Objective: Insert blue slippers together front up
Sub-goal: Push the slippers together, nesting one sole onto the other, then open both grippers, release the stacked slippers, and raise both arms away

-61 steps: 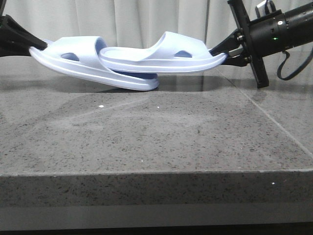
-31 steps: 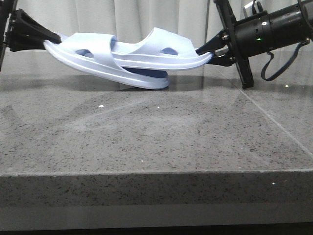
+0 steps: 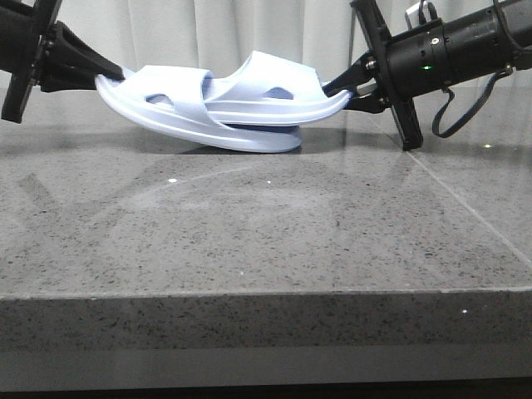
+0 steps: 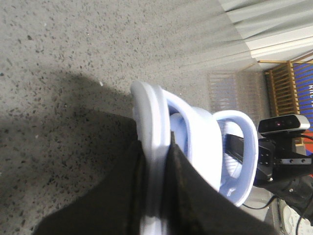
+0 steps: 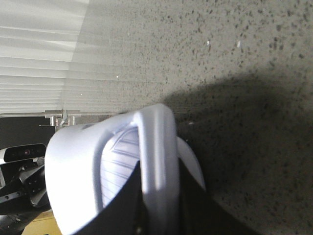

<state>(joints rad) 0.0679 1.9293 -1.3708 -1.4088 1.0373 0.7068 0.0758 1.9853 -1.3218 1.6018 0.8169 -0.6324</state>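
Observation:
Two pale lavender-blue slippers hang just above the grey stone table (image 3: 249, 233), pushed into each other. My left gripper (image 3: 98, 73) is shut on the heel of the left slipper (image 3: 179, 112), which slopes down to the right. My right gripper (image 3: 342, 86) is shut on the heel of the right slipper (image 3: 274, 96), whose toe end has slid under the left slipper's strap. In the left wrist view the black fingers (image 4: 122, 196) pinch the sole edge (image 4: 152, 147). In the right wrist view the fingers (image 5: 124, 205) pinch the sole edge (image 5: 159, 161).
White curtains hang behind the table. The table's front edge (image 3: 266, 293) runs across the front view. A seam line (image 3: 465, 208) crosses the stone on the right. The right arm's cable (image 3: 453, 108) loops beside its wrist.
Both arms have moved inward and the two slippers have slid further into each other. The right slipper's toe is now deep under the left slipper's strap.

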